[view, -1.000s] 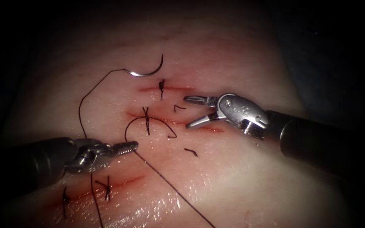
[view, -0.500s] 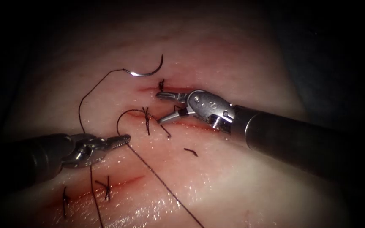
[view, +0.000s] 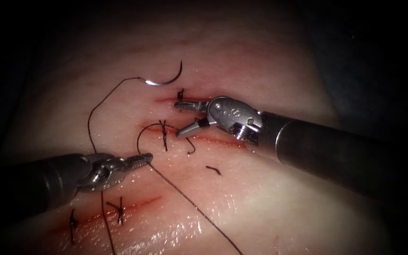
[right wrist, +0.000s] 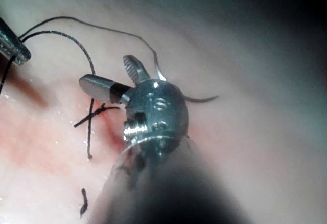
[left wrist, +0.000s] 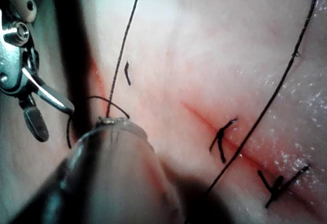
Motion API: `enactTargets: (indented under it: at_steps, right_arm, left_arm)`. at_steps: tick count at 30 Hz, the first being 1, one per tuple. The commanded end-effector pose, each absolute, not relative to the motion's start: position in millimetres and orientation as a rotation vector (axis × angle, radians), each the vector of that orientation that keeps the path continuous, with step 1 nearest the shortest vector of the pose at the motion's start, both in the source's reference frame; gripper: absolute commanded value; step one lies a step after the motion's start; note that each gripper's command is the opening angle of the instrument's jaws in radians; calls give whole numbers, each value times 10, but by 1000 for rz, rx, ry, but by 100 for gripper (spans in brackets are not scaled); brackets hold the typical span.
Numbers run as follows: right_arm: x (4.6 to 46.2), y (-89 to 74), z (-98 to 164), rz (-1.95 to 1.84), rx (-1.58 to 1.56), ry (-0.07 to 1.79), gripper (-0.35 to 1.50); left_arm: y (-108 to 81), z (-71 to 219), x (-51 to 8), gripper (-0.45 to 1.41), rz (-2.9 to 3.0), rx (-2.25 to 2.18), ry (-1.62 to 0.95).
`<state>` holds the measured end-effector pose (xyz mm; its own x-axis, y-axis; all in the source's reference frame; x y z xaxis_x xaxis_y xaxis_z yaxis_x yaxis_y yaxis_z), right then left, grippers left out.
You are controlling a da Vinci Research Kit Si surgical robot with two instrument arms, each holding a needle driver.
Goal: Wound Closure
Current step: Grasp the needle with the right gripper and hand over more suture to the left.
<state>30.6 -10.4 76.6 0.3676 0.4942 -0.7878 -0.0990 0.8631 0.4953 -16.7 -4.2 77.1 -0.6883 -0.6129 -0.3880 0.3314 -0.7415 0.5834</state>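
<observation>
The left tool (view: 140,160) pinches the thread (view: 190,200) just below the knotted stitch (view: 164,134). The right tool (view: 181,118) hovers with jaws spread, empty, right of that stitch. The curved needle (view: 168,78) lies free on the tissue (view: 260,198) above the stitch.

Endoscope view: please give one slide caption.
Left tool grips thread; right tool open, empty; needle lies free on tissue.
</observation>
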Motion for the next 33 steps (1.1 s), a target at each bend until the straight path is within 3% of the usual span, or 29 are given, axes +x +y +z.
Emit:
enactTargets:
  at_steps: [1,3,4,5,7,18,19,22,25,27,31,33]
  right_arm:
    - [319,-109,777,404,419,1116,83]
    - [319,-110,780,429,434,1110,74]
    - [319,-109,780,435,438,1109,59]
    - [319,-107,779,436,439,1109,21]
    - [319,-105,777,440,440,1107,-35]
    - [317,-96,763,472,437,1164,-35]
    - [316,-96,763,469,438,1162,-35]
    - [312,-94,764,469,441,1158,-35]
    - [310,-91,767,476,435,1159,-35]
    - [309,-89,771,482,430,1157,-35]
    - [309,-83,779,492,422,1158,-35]
    - [310,-80,783,495,419,1159,-35]
  left_arm:
    - [-41,774,-174,-45,-2392,788,-657]
    - [-42,773,-178,-45,-2388,783,-660]
    - [-43,772,-179,-45,-2382,784,-663]
    - [-43,772,-181,-45,-2377,782,-665]
    - [-43,770,-184,-45,-2377,785,-666]
    - [-42,773,-183,-45,-2367,793,-671]
    - [-42,774,-182,-38,-2366,794,-670]
    - [-41,777,-181,66,-2383,807,-694]
    - [-42,777,-182,113,-2486,887,-818]
    - [-45,775,-184,130,-2516,912,-932]
    - [-51,772,-192,121,-2522,832,-1039]
    - [-56,772,-195,84,-2513,807,-1004]
